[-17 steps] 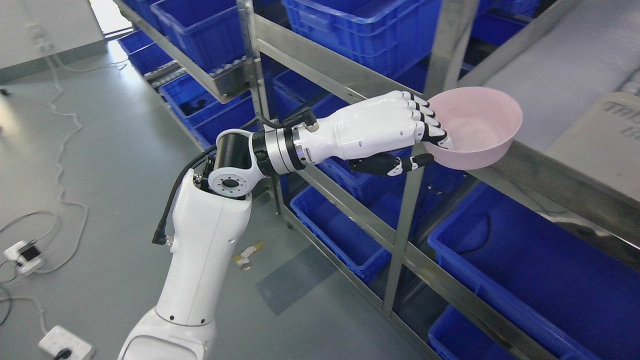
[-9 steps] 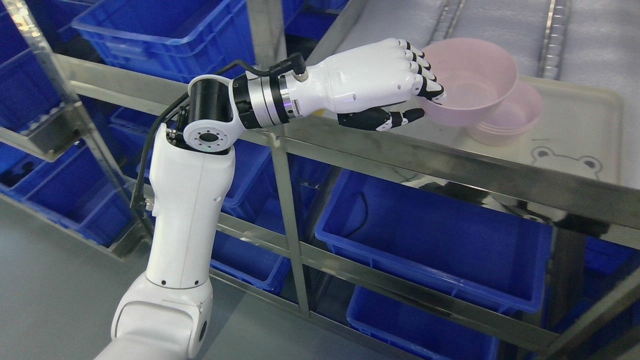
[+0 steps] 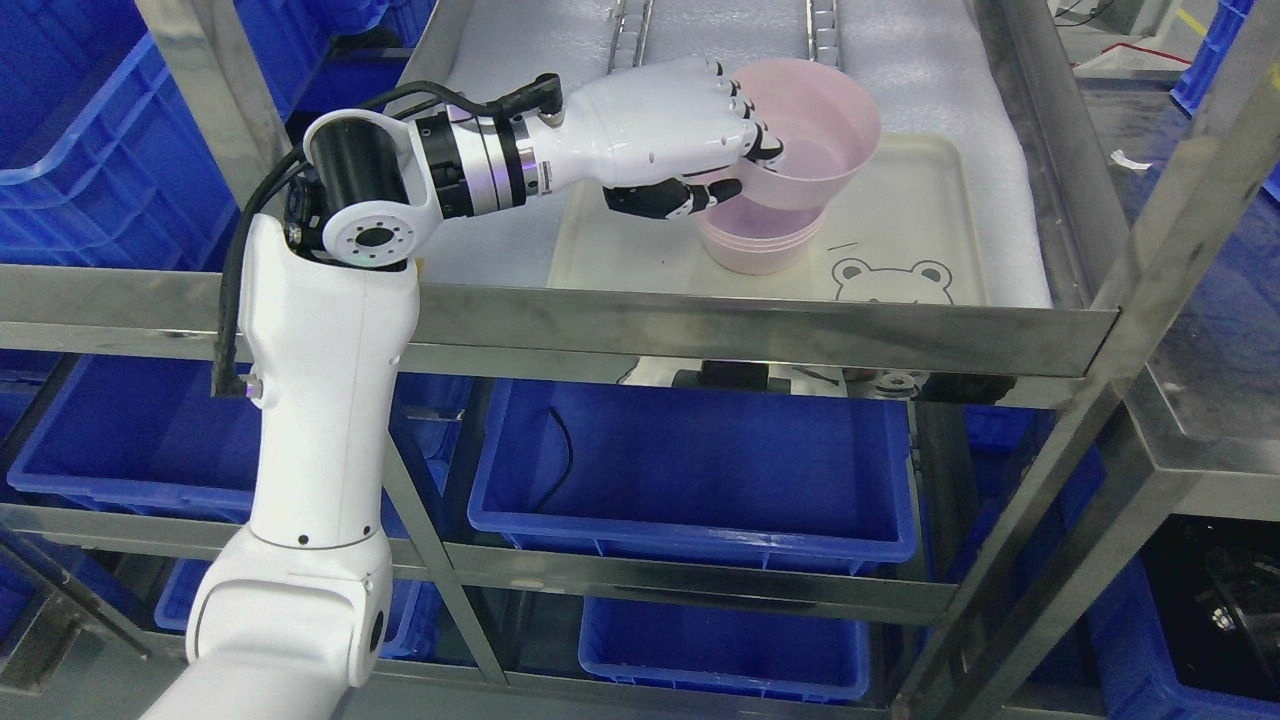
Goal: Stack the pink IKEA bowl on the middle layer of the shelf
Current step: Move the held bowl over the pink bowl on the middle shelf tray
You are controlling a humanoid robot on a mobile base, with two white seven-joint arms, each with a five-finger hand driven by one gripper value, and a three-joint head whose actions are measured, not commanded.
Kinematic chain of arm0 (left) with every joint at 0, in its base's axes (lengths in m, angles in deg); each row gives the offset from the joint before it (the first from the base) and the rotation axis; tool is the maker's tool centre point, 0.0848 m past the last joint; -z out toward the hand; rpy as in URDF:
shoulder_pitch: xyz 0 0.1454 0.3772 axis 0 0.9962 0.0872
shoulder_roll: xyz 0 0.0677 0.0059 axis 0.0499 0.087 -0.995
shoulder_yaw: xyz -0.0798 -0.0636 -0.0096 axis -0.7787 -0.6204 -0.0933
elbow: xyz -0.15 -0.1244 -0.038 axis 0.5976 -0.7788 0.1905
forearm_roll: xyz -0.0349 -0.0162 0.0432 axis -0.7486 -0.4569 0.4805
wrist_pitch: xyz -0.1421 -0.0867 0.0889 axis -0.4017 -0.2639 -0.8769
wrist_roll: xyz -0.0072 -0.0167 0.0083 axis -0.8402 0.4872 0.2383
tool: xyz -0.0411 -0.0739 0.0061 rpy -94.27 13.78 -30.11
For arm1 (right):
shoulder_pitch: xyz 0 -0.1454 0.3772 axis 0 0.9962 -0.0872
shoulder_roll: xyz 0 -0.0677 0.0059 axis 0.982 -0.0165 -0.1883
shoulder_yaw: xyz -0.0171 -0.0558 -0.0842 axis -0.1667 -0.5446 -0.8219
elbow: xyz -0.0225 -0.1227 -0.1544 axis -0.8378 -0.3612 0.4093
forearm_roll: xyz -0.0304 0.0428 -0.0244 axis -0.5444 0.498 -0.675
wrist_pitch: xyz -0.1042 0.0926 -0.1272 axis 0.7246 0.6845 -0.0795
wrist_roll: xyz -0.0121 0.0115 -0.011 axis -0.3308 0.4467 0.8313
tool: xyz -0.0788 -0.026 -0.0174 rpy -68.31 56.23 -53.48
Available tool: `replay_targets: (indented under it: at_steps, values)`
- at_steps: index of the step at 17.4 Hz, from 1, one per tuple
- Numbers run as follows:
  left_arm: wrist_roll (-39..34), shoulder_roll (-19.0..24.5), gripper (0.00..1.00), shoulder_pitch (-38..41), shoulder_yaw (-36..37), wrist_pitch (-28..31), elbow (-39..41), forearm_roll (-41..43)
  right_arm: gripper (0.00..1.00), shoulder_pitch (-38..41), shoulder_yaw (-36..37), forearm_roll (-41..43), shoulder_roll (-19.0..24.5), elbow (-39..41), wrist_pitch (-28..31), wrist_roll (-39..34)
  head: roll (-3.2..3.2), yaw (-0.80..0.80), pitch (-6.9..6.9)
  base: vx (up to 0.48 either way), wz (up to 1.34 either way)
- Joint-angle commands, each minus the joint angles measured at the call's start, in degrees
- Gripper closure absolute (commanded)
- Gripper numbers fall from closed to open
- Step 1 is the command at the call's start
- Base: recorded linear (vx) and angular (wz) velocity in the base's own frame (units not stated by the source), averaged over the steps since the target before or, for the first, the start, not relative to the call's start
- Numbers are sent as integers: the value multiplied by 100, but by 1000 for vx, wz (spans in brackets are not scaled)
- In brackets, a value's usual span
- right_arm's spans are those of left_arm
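A: Largest first?
B: Steel shelf (image 3: 760, 335), nearly level across the view, with blue bins (image 3: 690, 470) on the levels under its front rail.

A: On the lit level?
B: White foam lining, then a cream tray (image 3: 905, 215) near the front edge, with a bear face printed at its front right.

A: Robot?
B: White left arm (image 3: 320, 400), rising from the bottom left and reaching over the front rail. Right arm not seen.

A: Hand?
B: Left hand (image 3: 670, 130), clamped on the near rim of a pink bowl (image 3: 825, 125): fingers (image 3: 745, 110) curled inside, thumb under the outer wall.

A: Where exactly?
B: Held tilted, just above a stack (image 3: 760, 245) of like pink bowls standing on the tray, left of its middle. Partly overlapping the stack's rim; touching or not, cannot tell.
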Motion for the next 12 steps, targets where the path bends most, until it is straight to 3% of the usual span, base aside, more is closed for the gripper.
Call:
replay_targets:
  at_steps: [1, 12]
  values:
    - [12, 325, 98, 36, -266, -3, -142, 374, 0, 26, 0, 0, -100, 100, -2, 4, 0, 0, 0, 30, -180]
    - [-58, -122, 97, 265, 7, -3, -695, 453, 0, 26, 0, 0, -100, 100, -2, 4, 0, 0, -1, 7, -49]
